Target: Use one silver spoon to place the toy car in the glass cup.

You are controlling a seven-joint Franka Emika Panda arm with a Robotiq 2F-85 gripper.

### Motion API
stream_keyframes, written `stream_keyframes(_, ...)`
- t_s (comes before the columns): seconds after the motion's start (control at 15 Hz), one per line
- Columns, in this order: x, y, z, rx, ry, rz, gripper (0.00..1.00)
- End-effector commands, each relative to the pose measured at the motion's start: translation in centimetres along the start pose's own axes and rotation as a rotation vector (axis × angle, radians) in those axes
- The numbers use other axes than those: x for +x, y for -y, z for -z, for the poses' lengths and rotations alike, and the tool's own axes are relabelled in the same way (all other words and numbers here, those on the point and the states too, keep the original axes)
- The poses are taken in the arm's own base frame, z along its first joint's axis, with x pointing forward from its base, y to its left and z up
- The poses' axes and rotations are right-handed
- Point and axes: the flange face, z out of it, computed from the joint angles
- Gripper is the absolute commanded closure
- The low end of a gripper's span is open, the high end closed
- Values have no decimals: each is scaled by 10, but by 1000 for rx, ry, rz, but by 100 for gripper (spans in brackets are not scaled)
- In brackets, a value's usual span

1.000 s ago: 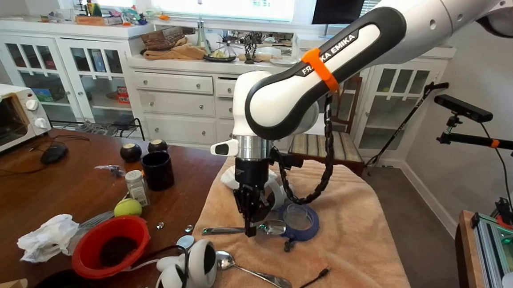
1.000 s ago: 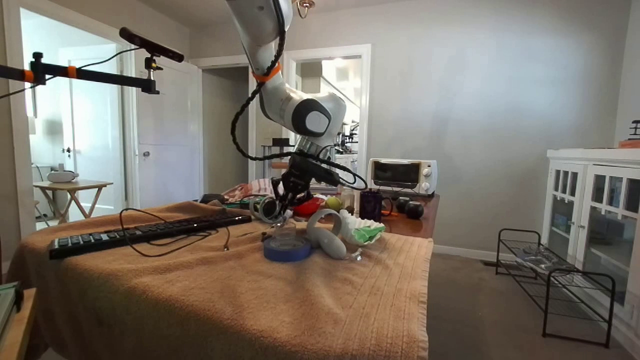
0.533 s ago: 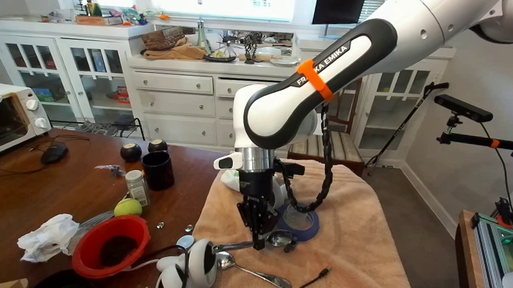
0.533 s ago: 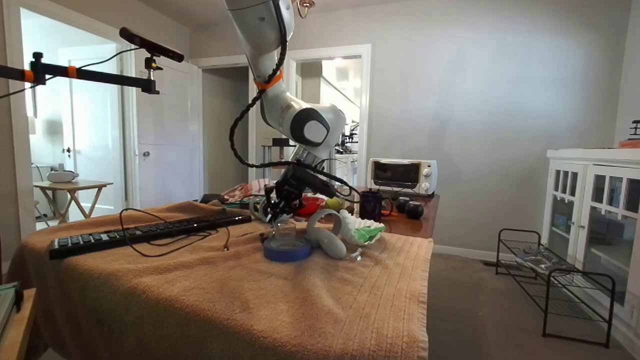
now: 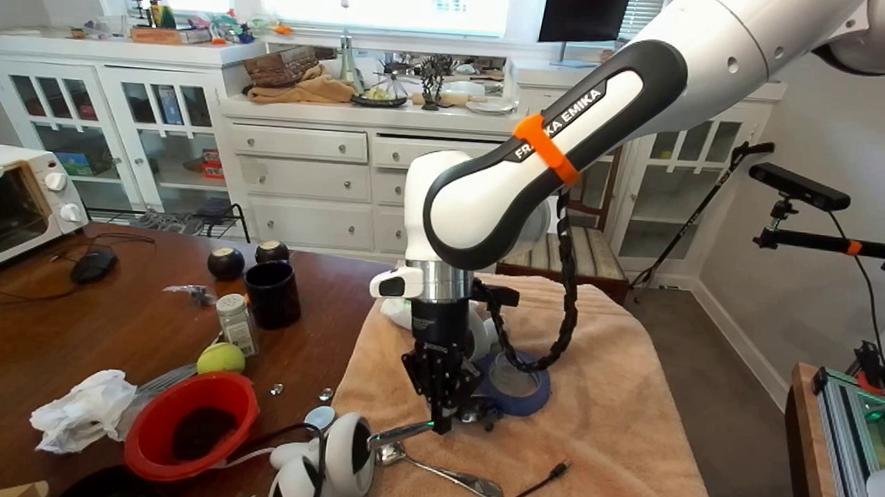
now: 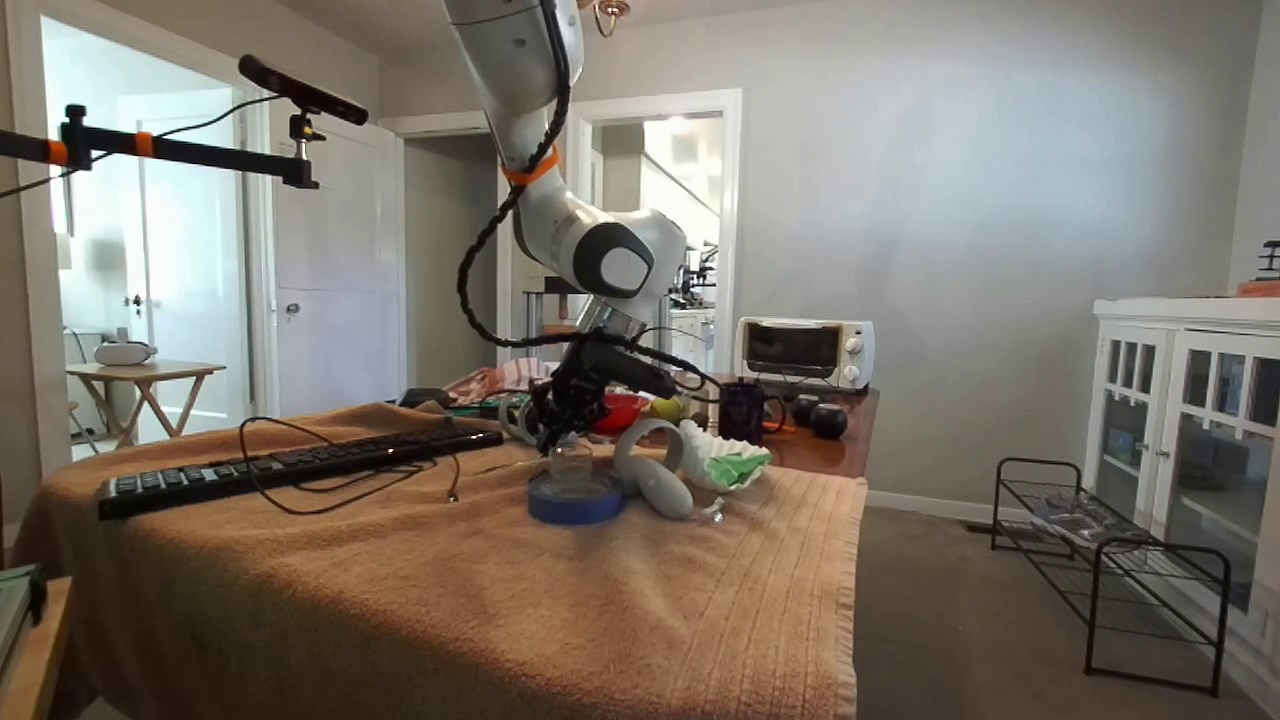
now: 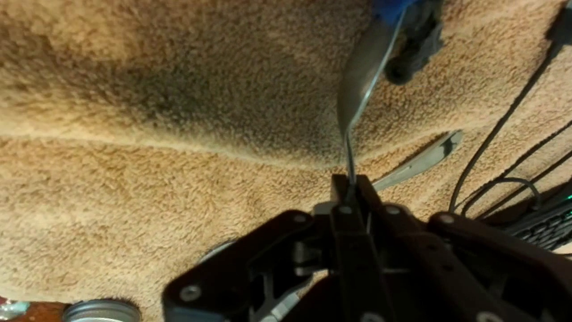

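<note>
My gripper (image 5: 443, 425) is shut on the silver spoon (image 5: 403, 432). The spoon's handle is between the fingertips in the wrist view (image 7: 352, 183). Its bowl (image 7: 364, 76) points away, turned partly on edge, above the towel. A small dark object, seemingly the toy car (image 7: 415, 49), lies right beside the bowl; it also shows in an exterior view (image 5: 490, 420). Whether they touch is unclear. The glass cup (image 6: 571, 462) stands inside the blue ring (image 6: 575, 508), just beyond the toy car; it also shows in an exterior view (image 5: 513, 377). The gripper is low over the towel.
A second silver spoon (image 5: 452, 476) lies in front of the gripper. White controllers (image 5: 349, 458) lie near the spoon's handle end. A grey-white controller (image 6: 655, 475) stands beside the ring. A cable plug (image 5: 558, 471) and a keyboard (image 6: 300, 470) are on the towel. A red bowl (image 5: 141, 457) stands left.
My gripper has lowered and moved away from the ring with the spoon, then shifted slightly back. The spoon has tilted, its handle end lower in the picture; its bowl now sits at the toy car.
</note>
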Motion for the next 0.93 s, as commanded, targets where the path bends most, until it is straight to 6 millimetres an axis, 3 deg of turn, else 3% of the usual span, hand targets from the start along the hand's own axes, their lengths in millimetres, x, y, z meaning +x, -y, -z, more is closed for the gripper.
stream_keyframes(0.0,2,5,-10,14,0,120,99)
stream_keyframes(0.67,0,29,-30,417,74,89,99)
stream_keyframes(0.87,6,30,-33,376,118,66,99)
